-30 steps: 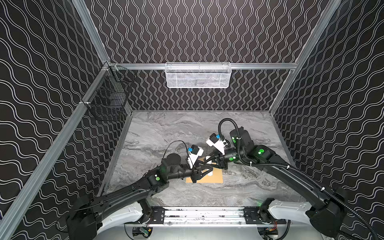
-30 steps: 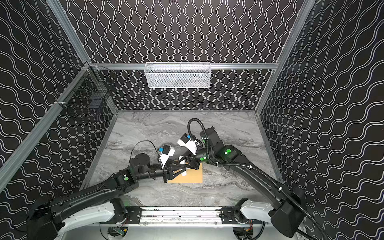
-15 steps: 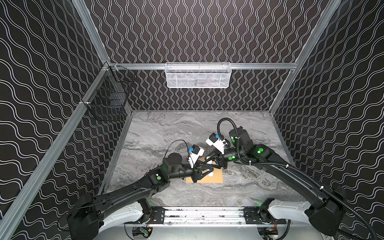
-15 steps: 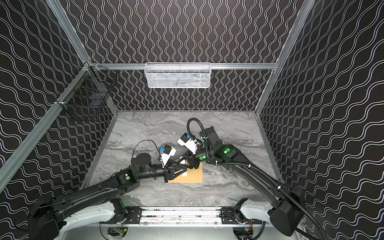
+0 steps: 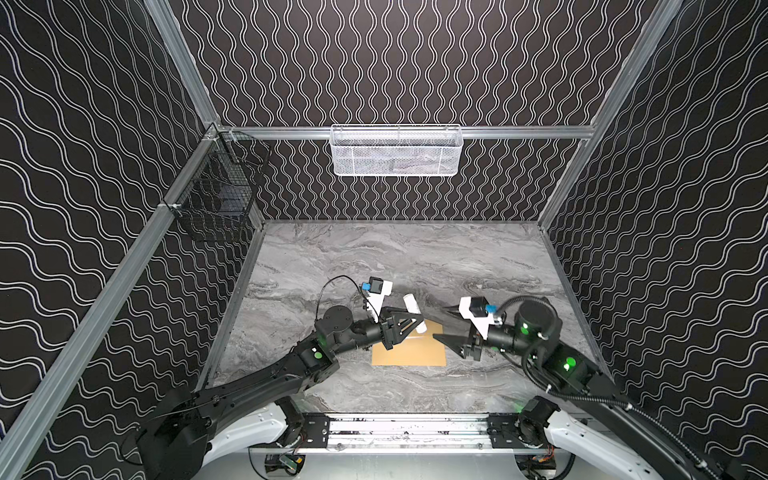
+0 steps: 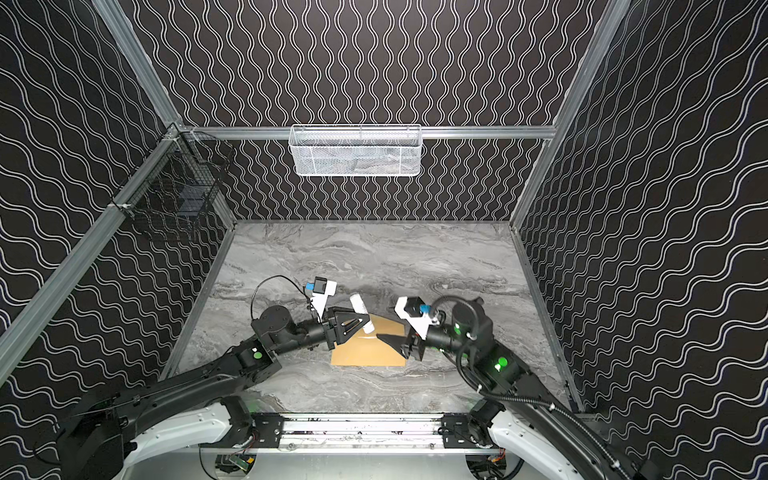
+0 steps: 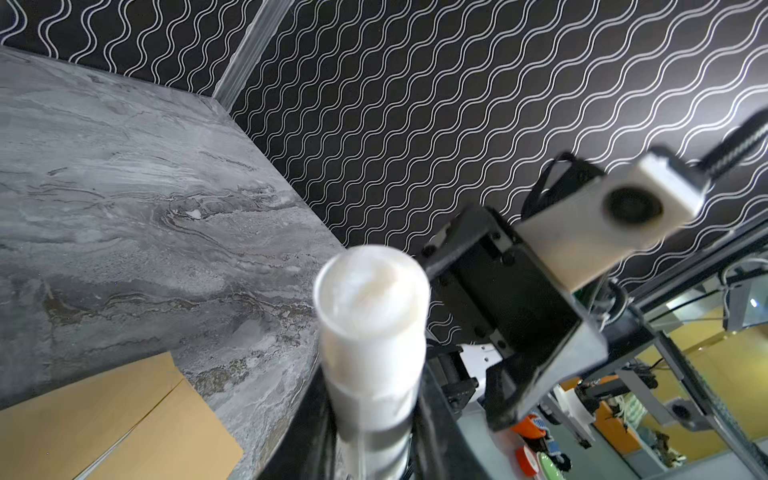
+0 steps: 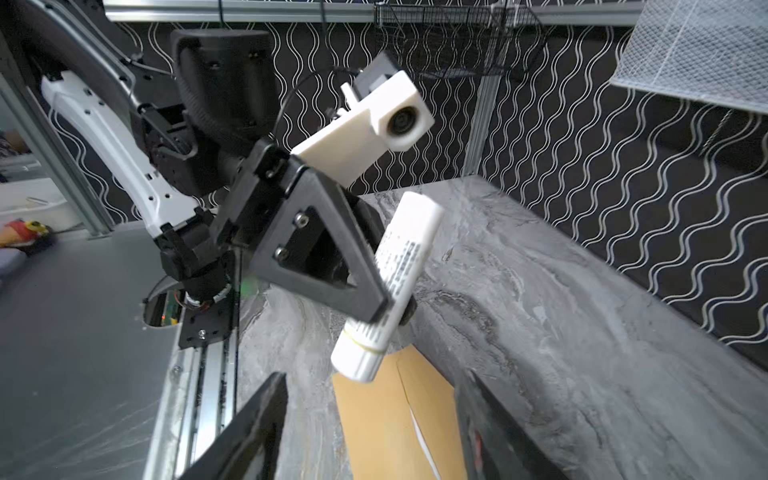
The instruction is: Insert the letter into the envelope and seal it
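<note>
Your left tool [image 5: 419, 323] grips the white glue-stick cylinder [image 8: 400, 266] and your right tool [image 5: 445, 325] stands open, empty, so the tan kraft-paper envelope [image 5: 409, 353], flat on the grey marble desk [image 5: 374, 257], may slide when rubbed.

End of the envelope [image 8: 376, 415] beyond frame edge; white cylinder [image 8: 407, 257] print blurred

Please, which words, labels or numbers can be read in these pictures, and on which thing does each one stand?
Black print along the side of the white tube: too blurred to read.
The envelope: no writing visible on it.
Nothing else in the views carries text that can be read.
</note>
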Controlling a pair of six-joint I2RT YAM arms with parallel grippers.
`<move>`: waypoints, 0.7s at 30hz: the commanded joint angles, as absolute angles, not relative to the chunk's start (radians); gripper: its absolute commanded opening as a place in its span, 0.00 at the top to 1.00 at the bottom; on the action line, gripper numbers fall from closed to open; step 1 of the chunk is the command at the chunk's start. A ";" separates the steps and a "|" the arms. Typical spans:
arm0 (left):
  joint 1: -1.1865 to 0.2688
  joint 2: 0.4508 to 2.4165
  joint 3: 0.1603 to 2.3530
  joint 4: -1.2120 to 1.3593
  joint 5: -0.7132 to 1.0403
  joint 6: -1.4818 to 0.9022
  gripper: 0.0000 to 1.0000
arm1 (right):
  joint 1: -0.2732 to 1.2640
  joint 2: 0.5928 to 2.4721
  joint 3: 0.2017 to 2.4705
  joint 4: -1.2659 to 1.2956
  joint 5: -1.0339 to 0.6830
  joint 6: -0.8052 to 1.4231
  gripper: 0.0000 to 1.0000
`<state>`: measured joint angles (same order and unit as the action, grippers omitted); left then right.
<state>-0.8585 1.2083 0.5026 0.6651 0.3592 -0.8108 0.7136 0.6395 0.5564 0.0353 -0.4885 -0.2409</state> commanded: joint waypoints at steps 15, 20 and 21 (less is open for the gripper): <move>-0.844 1.342 0.419 1.056 0.126 -1.269 1.00 | 0.943 0.848 0.205 1.073 0.019 -0.533 0.34; -0.844 1.387 0.405 1.134 0.131 -1.317 1.00 | 0.952 0.980 0.210 1.205 0.022 -0.509 0.39; -0.844 1.390 0.406 1.138 0.134 -1.319 1.00 | 0.954 1.000 0.212 1.225 0.022 -0.508 0.39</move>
